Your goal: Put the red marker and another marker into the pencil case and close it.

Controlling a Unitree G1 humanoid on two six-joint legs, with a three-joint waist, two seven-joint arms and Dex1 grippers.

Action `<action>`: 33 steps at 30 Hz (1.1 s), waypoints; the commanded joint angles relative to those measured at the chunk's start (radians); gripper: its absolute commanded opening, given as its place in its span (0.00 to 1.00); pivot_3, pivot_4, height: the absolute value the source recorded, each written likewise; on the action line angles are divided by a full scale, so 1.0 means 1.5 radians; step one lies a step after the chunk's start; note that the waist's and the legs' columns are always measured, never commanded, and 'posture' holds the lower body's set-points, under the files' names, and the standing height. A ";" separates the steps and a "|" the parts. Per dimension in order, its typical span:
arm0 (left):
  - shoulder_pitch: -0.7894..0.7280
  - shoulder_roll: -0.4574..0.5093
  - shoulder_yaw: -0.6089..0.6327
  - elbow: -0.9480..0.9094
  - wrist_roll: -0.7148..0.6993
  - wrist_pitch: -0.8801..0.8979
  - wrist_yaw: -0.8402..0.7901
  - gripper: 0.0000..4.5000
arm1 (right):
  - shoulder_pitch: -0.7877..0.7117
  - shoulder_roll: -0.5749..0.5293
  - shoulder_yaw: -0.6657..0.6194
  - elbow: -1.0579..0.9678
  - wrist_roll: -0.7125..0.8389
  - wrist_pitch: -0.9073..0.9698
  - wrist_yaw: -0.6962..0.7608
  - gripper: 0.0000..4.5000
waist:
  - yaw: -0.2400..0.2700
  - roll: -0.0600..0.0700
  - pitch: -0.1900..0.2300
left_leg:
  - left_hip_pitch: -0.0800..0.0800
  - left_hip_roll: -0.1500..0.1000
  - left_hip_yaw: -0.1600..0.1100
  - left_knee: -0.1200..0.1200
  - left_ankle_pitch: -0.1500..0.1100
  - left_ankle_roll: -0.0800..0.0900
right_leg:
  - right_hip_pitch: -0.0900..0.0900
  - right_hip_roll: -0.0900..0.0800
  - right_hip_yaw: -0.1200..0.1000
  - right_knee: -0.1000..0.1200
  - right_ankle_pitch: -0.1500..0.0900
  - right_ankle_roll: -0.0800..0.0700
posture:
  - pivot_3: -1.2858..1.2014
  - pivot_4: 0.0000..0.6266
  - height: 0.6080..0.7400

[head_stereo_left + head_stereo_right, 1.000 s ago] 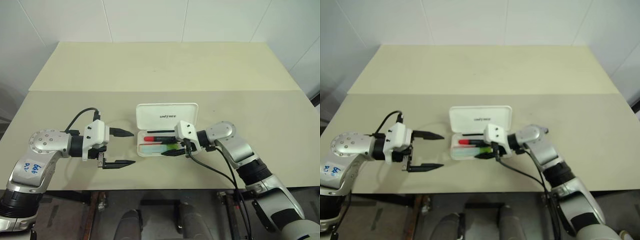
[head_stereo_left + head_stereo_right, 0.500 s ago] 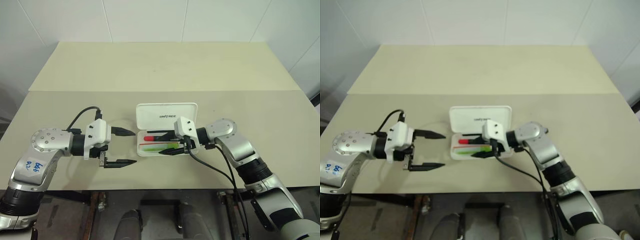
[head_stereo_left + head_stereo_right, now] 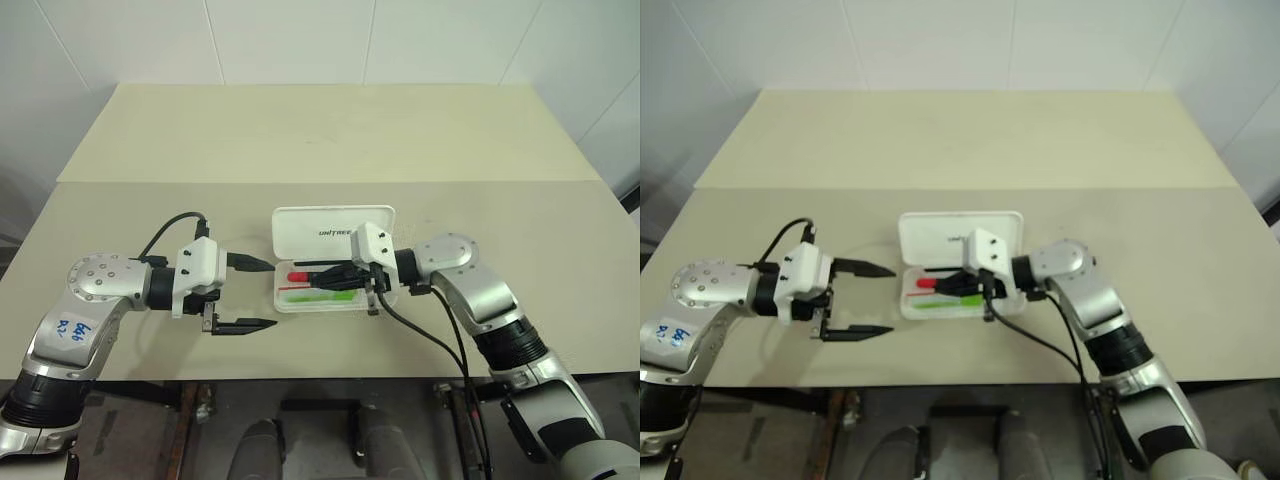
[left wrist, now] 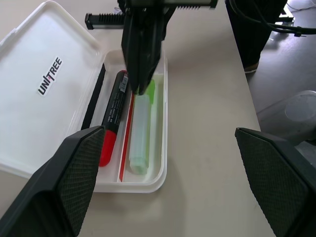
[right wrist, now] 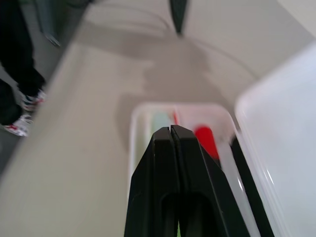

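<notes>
Hovering over the open pencil case [image 3: 335, 262], our right end effector [image 3: 322, 274] has its two black fingers pressed together with nothing between them — the right wrist view shows the pair meeting in a single seam. Its tips hang above the tray half of the case, over the line where the two markers lie side by side.

Just beneath them we see the red marker [image 4: 112, 117] lying along the tray on the lid side, its black barrel under the fingers and its red cap end pointing toward our left arm. Beside it, on the side of the tray nearer to us, lies the green highlighter [image 4: 140, 132], pale mint with its lime cap end under the right fingers; a thin red line runs between the two. Both sit inside the tray.

The lid stands folded back flat on the worktop [image 3: 500, 150], dark lettering facing up, so the case is not yet closed.

Further out to the left, our left end effector [image 3: 250, 295] is spread wide and empty — its fingers point toward the case, near its short end but apart from it.
</notes>
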 commanded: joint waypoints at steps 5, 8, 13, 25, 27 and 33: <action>-0.012 0.000 0.004 -0.003 -0.001 -0.013 -0.001 1.00 | -0.012 0.010 0.014 0.024 -0.038 -0.055 -0.008 0.01 | 0.000 0.000 0.000 | 0.000 0.000 0.000 -0.001 0.000 0.000 | 0.000 0.000 0.000 0.000 0.000 0.000 | 0.52 0.24 1.00; -0.013 -0.001 0.003 -0.003 0.000 -0.014 0.000 1.00 | -0.005 0.007 0.022 0.022 -0.046 -0.061 0.001 0.01 | 0.000 0.000 0.000 | 0.000 0.000 0.000 -0.001 0.000 0.000 | 0.000 0.000 0.000 0.000 0.000 0.000 | 0.52 0.24 1.00; -0.016 -0.001 0.002 -0.002 0.001 -0.015 0.000 1.00 | 0.009 -0.008 0.034 0.001 -0.046 -0.057 0.026 0.01 | 0.000 0.000 0.000 | 0.000 0.000 0.000 0.000 0.000 0.000 | 0.000 0.000 0.000 0.000 0.000 0.000 | 0.52 0.24 1.00; -0.023 -0.007 -0.010 -0.003 0.004 -0.017 0.003 1.00 | 0.021 -0.017 0.036 -0.019 -0.056 -0.049 0.032 0.01 | 0.000 0.000 0.000 | 0.000 0.000 0.000 0.000 0.000 0.000 | 0.000 0.000 0.000 0.000 0.000 0.000 | 0.52 0.24 1.00; -0.024 -0.007 -0.011 -0.002 0.004 -0.017 0.004 1.00 | 0.022 -0.019 0.038 -0.020 -0.057 -0.045 0.036 0.01 | 0.000 0.000 0.000 | 0.000 0.000 0.000 0.000 0.000 0.000 | 0.000 0.000 0.000 0.000 0.000 0.000 | 0.52 0.24 1.00; -0.026 -0.007 -0.012 0.000 0.005 -0.018 0.006 1.00 | 0.025 -0.022 0.042 -0.025 -0.054 -0.035 0.041 0.01 | 0.000 0.000 0.000 | 0.000 0.000 0.000 0.000 0.000 0.000 | 0.000 0.000 0.000 0.000 0.000 0.000 | 0.52 0.24 1.00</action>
